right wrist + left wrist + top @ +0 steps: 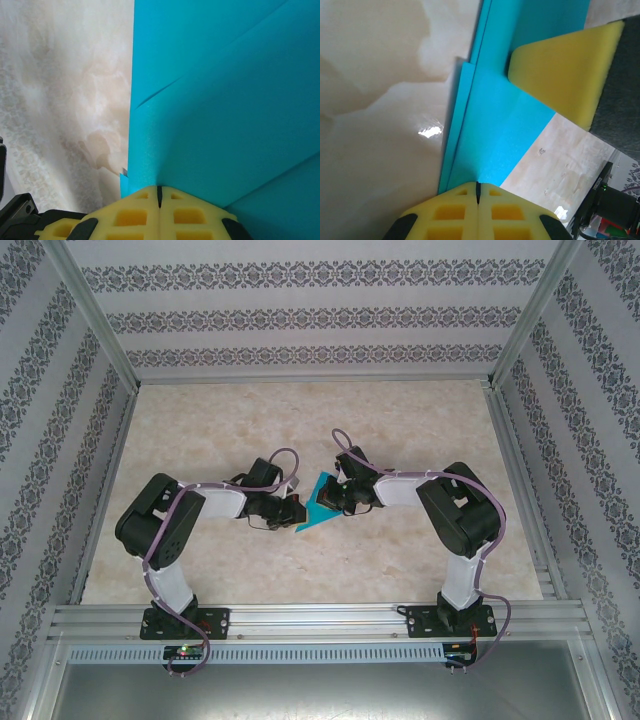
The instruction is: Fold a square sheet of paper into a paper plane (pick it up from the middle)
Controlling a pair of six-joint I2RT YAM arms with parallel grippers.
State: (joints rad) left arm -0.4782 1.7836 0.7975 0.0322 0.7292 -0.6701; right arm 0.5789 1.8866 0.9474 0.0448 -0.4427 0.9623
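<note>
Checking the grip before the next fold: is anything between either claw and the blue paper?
Nothing visible. The left claw and the right claw are each shut directly on the creased, layered blue paper.

The folded paper (225, 100) runs past the right wrist view's edges.

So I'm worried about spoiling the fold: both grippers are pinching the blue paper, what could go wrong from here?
The left gripper and right gripper are shut on the paper; pulling apart could tear it or let it slip. The layer edges near the left gripper sit stepped, so pressing may set a crooked crease.
</note>
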